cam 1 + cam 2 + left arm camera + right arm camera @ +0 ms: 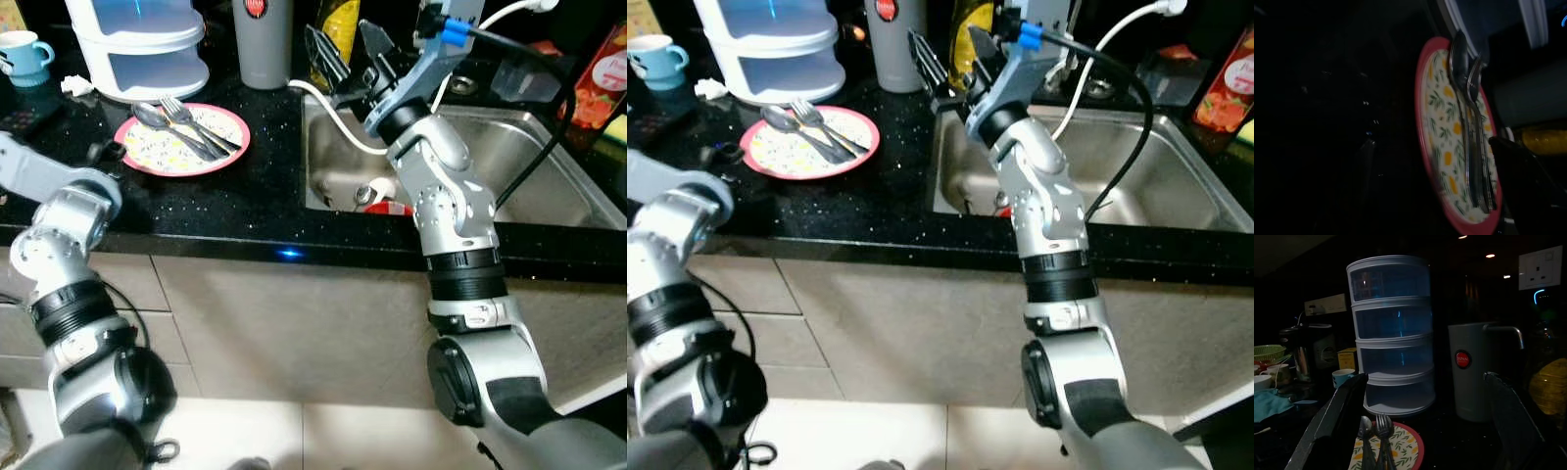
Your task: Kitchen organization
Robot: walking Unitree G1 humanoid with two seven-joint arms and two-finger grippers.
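We're in the approach step: right tool (350, 51) is up over the black surface (265, 186) at the sink's (549, 137) left edge, fingers spread wide, nothing between them. Its wrist cam looks along both fingers toward the plate (1410, 443) w/ spoon (1365, 428) & fork (1383, 426), so we judge the cutlery or plate is the target.

The plate (227, 122), red-rimmed w/ flower print, sits flat on the surface, just in front of the stacked clear drawer unit (147, 49) and left of the grey jug (263, 44). Spoon (152, 116) & fork (196, 122) lie side by side on it, handles pointing toward the sink side. Blue mug (24, 54) stands well apart at far left.

Left arm is bent low by the surface edge; its tool (1528, 161) is near the plate rim per the wrist cam, but too dark — can't tell its opening.

Next move, as we judge it: swing left tool right & down over the handles, line fingers across them, then close. Thin metal on a glazed plate — likely slippery, needs a low, square pinch. A white cable (333, 117) runs along the sink edge near the right tool.
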